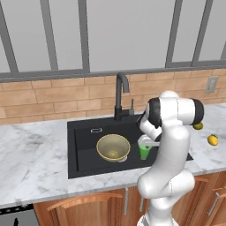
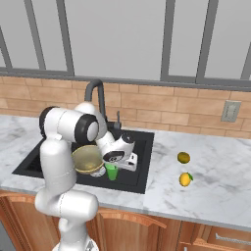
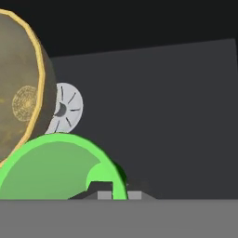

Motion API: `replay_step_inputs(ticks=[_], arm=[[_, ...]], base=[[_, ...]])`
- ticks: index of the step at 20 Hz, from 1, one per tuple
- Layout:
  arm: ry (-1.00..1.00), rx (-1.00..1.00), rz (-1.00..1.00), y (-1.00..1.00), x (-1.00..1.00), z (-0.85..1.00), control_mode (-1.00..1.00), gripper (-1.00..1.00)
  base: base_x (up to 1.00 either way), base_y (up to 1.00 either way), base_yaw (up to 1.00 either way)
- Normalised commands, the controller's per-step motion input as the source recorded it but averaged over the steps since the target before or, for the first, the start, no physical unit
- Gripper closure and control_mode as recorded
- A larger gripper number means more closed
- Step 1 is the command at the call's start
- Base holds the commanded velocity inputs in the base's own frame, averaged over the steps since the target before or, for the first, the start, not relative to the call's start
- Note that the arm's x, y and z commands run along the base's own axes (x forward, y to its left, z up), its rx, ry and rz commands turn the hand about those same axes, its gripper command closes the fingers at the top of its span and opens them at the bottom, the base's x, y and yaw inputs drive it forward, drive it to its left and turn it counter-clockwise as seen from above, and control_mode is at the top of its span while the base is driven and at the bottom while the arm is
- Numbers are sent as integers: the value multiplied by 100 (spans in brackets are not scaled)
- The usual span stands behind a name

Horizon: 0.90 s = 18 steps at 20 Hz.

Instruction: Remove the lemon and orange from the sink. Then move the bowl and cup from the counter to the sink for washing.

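Observation:
The green cup (image 1: 144, 152) (image 2: 112, 172) stands upright low inside the black sink (image 1: 84, 132) (image 2: 142, 142), at its right front. My gripper (image 1: 144, 145) (image 2: 113, 165) (image 3: 120, 194) reaches down from above and is shut on the cup (image 3: 56, 167), pinching its rim with one fingertip inside and one outside. The golden-tan bowl (image 1: 113, 147) (image 2: 87, 159) (image 3: 18, 93) rests in the basin just left of the cup, over part of the silver drain (image 3: 67, 107). On the counter to the right lie the orange (image 1: 198, 126) (image 2: 183, 157) and the lemon (image 1: 213, 140) (image 2: 185, 179).
The tall black faucet (image 1: 120, 95) (image 2: 94, 95) rises behind the basin. Marble counter (image 1: 31, 154) (image 2: 215, 176) runs on both sides. A brick backsplash with an outlet (image 2: 230, 111) and windows stand behind, and wooden cabinets are below the front edge.

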Motion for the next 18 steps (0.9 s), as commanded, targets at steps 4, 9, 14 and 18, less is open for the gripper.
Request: replay_step_inputs(ticks=[4,9,14,18], arm=[[0,0,0,0,13,-21,-100,100],[0,0,0,-1,14,-18,-100,100],[0,0,0,-1,14,-19,-100,100],[0,0,0,0,14,-20,-100,100]], base=[[0,0,0],[0,0,0],[0,0,0],[0,0,0]])
